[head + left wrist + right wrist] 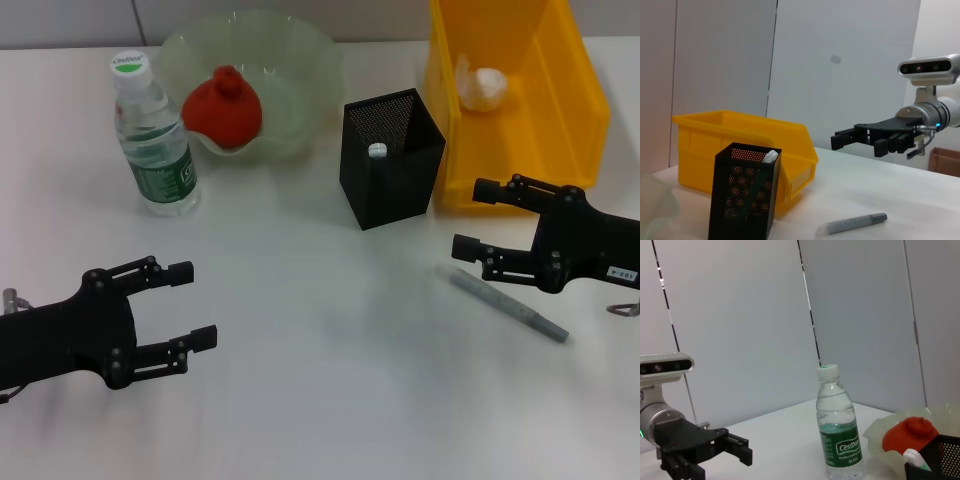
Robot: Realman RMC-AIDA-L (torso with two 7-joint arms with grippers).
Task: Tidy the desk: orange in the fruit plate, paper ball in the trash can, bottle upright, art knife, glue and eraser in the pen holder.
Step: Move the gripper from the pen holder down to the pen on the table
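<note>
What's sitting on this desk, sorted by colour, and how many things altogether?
Red: 1, fruit
Pale green: 1, plate
Clear: 1, bottle
Black: 1, pen holder
Yellow: 1, bin
White: 2, paper ball, glue cap
Grey: 1, art knife
Total: 8

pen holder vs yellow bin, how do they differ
The pen holder is black mesh, tall and narrow; the yellow bin is solid plastic, wide and long. The pen holder holds a white-capped stick; the bin holds a paper ball. Both stand open-topped, side by side on the table.
</note>
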